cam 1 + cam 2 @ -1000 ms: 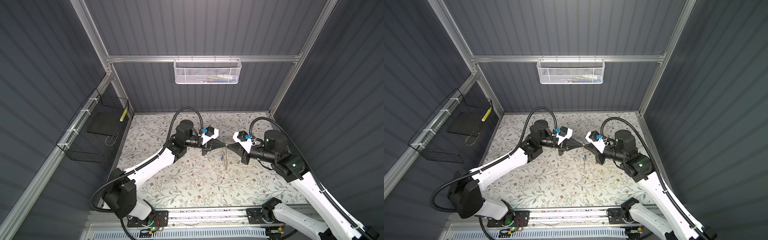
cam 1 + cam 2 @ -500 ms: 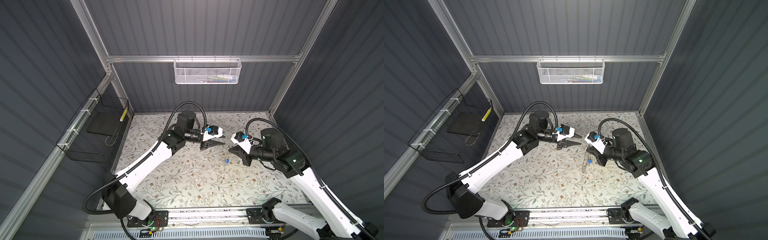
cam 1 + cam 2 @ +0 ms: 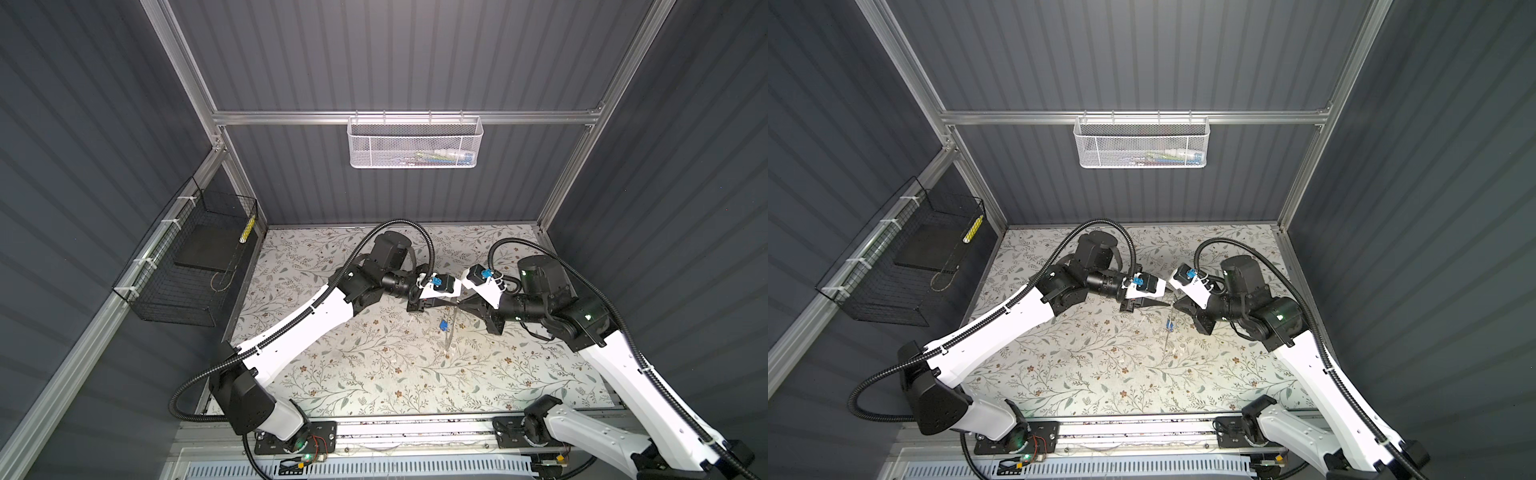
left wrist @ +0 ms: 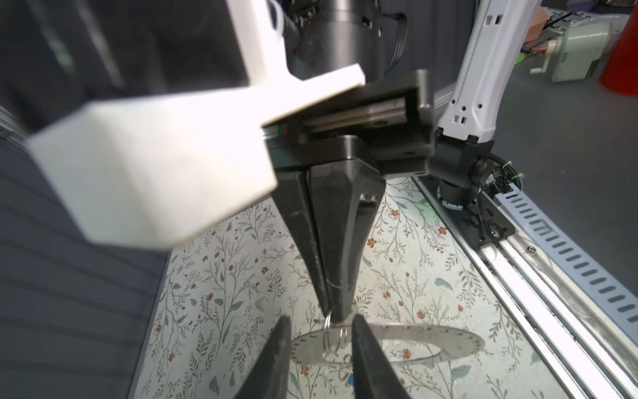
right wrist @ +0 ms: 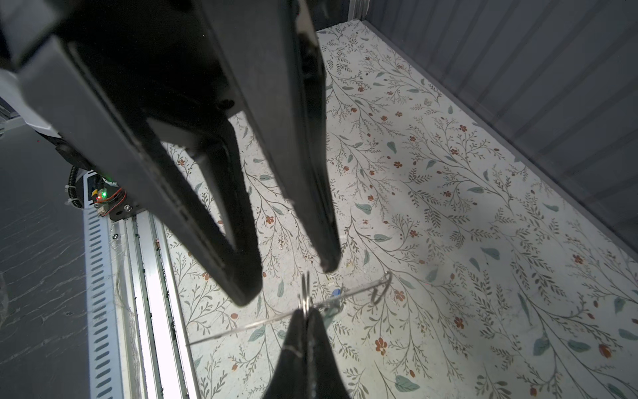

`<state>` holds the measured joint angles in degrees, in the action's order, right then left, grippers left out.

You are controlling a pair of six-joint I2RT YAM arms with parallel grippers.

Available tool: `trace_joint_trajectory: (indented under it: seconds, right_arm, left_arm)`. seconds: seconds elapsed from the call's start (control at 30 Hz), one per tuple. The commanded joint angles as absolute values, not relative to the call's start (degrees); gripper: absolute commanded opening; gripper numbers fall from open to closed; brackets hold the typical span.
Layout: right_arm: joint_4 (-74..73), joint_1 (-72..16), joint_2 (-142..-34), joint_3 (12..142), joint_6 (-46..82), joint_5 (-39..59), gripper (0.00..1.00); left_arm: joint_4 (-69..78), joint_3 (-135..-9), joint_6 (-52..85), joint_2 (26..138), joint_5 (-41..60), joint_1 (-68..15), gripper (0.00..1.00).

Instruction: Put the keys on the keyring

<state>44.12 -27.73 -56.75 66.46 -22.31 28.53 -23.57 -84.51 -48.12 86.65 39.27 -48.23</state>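
Grey metal keyring [image 4: 414, 340] hangs from the pinched-shut right claw [image 4: 336, 309], blue key [image 3: 444, 325] dangling just below that claw, and we note the left claw [image 4: 320, 323], backed off a moment ago, back beside that claw, narrowly parted and holding nothing, so a regrasp looks next.

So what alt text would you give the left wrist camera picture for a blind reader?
The shut right gripper pinches small wire rings at the edge of a flat grey keyring, held above a floral table. The left gripper, open, has a fingertip on either side of those rings.
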Motion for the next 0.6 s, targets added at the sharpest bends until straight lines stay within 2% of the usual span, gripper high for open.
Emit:
trace_joint_trajectory:
  seconds: [0.0,0.23,0.57]
  right_arm:
    - [44.5,-27.5,-56.8,68.4,-22.0,30.2,0.00]
    - [44.9,-27.5,-57.4,69.2,-22.1,30.7,0.00]
    - [45.0,-27.6,-57.6,69.5,-22.9,30.8,0.00]
  left_arm:
    - [-26.1,-86.4,-50.2,87.5,36.3,-49.3,0.31]
    - [-27.3,-87.0,-51.0,88.4,34.5,-49.9,0.28]
    - [-28.2,-87.7,-51.6,89.2,34.0,-49.9,0.17]
